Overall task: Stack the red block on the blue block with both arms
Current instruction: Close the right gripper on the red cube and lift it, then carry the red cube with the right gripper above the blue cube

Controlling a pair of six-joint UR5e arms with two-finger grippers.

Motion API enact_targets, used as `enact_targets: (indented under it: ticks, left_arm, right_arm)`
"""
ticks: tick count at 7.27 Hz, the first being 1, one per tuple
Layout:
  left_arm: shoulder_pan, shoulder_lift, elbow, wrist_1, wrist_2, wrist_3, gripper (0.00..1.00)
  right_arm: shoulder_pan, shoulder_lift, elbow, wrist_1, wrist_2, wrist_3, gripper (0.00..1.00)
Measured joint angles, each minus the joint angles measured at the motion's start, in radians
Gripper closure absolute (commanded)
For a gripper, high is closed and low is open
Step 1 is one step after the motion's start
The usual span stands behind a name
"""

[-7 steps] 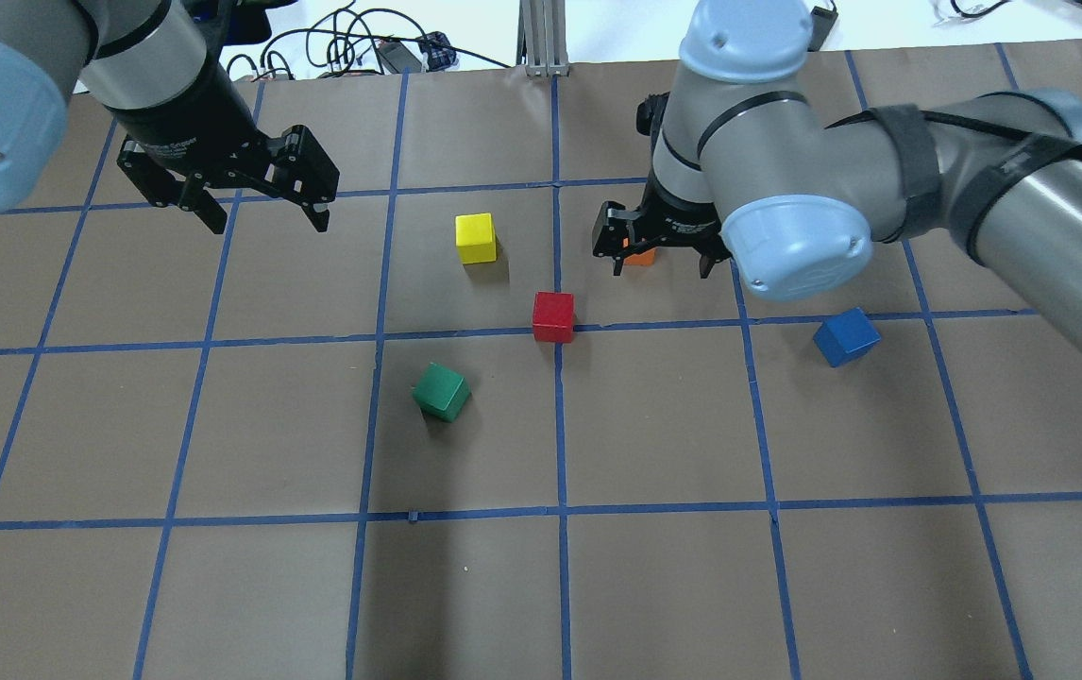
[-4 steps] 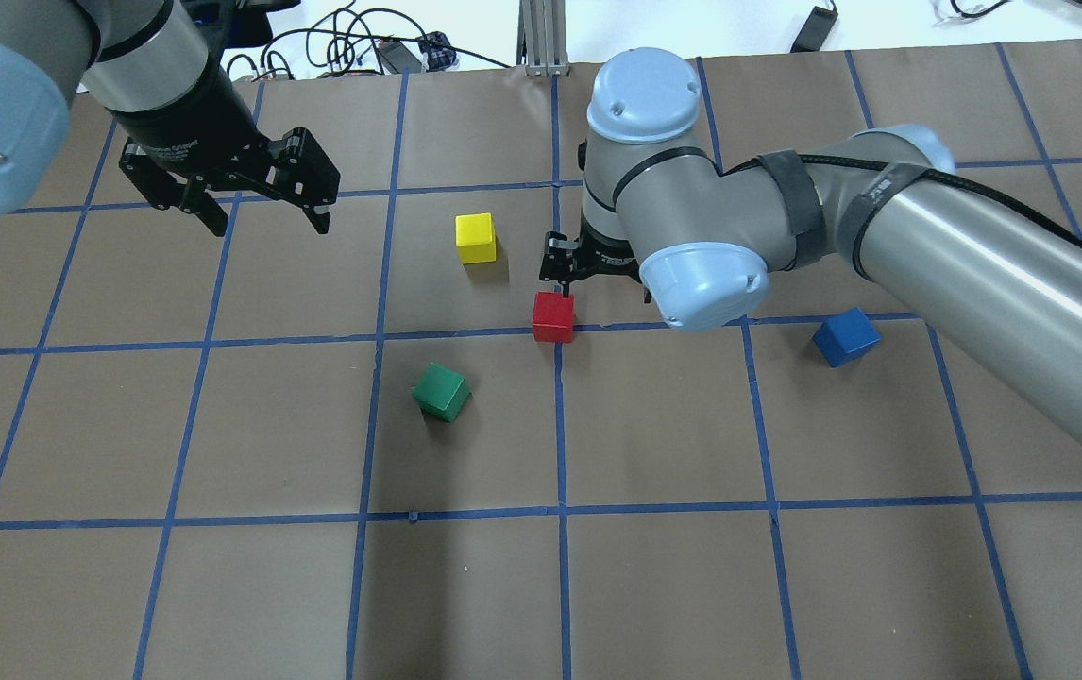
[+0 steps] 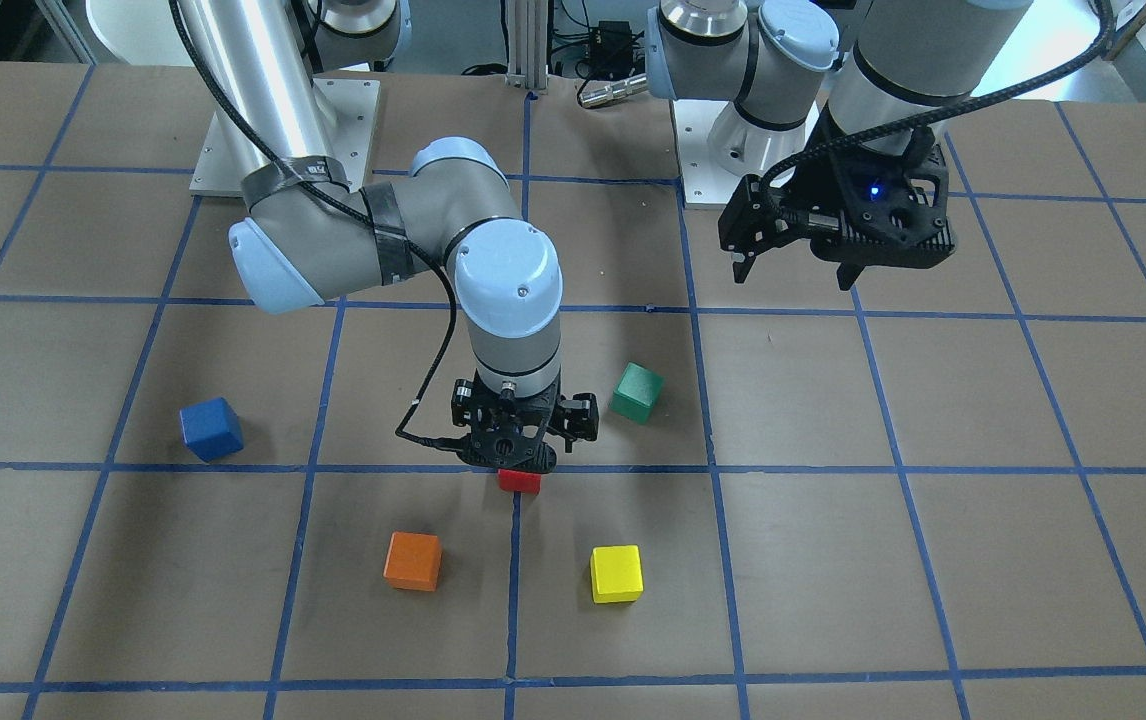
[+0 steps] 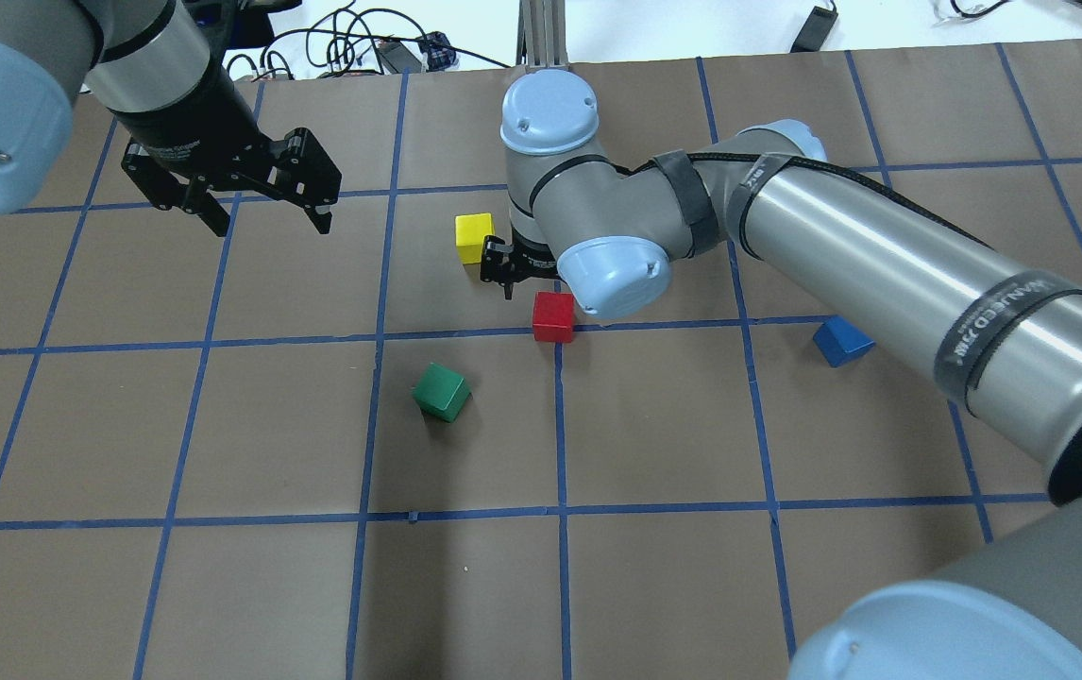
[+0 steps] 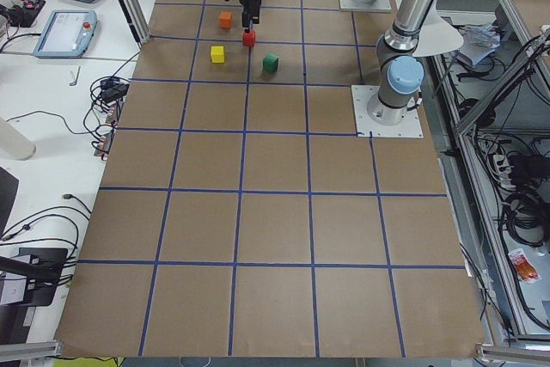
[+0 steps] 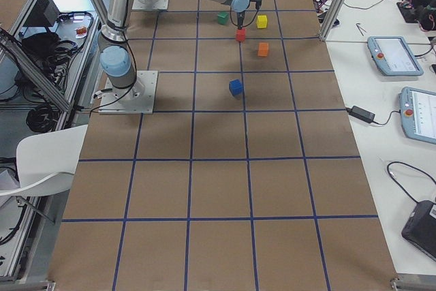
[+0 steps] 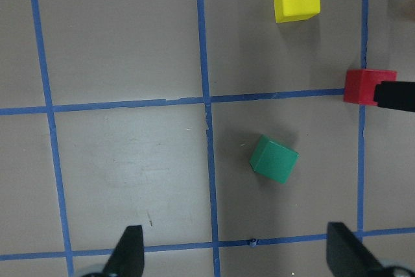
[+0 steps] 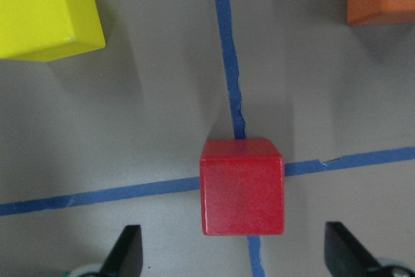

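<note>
The red block (image 4: pixel 553 315) sits on a blue tape crossing near the table's middle. My right gripper (image 3: pixel 523 450) hangs open directly above it. In the right wrist view the red block (image 8: pixel 242 186) lies between the two open fingertips (image 8: pixel 127 251), untouched. The blue block (image 3: pixel 211 428) rests alone to the robot's right, and in the overhead view the blue block (image 4: pixel 841 342) is partly hidden by the right arm. My left gripper (image 4: pixel 270 222) is open and empty, held high over the far left of the table.
A yellow block (image 4: pixel 474 237) stands just beyond and left of the red one. A green block (image 4: pixel 441 392) lies tilted nearer the robot. An orange block (image 3: pixel 413 560) sits beyond the red one, hidden by the right arm in the overhead view.
The right arm has swung left from above the orange block to above the red block. The left arm has not moved.
</note>
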Motion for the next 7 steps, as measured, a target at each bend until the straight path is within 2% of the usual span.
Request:
enact_targets:
  ticks: [3,4,5,6,7]
  left_arm:
    - [-0.001,0.001,-0.003,0.001,0.001,0.0,0.0]
    - [-0.001,0.001,-0.003,0.002,0.0,0.0,0.0]
    - [-0.001,0.0,-0.003,0.003,-0.001,0.0,0.0]
    - [-0.001,0.0,-0.005,0.003,-0.001,0.001,0.0]
    - [-0.001,-0.001,-0.007,0.004,-0.001,0.001,0.0]
  right_arm:
    - [0.001,0.034,0.002,0.004,-0.01,-0.011,0.0]
    - [0.0,0.053,0.003,0.004,-0.009,-0.012,0.07]
    - [0.0,0.069,0.001,0.003,-0.007,-0.013,0.51]
    - [-0.002,0.079,-0.004,0.003,-0.004,-0.013,0.88]
    - [-0.006,0.084,-0.009,0.003,0.001,-0.013,1.0]
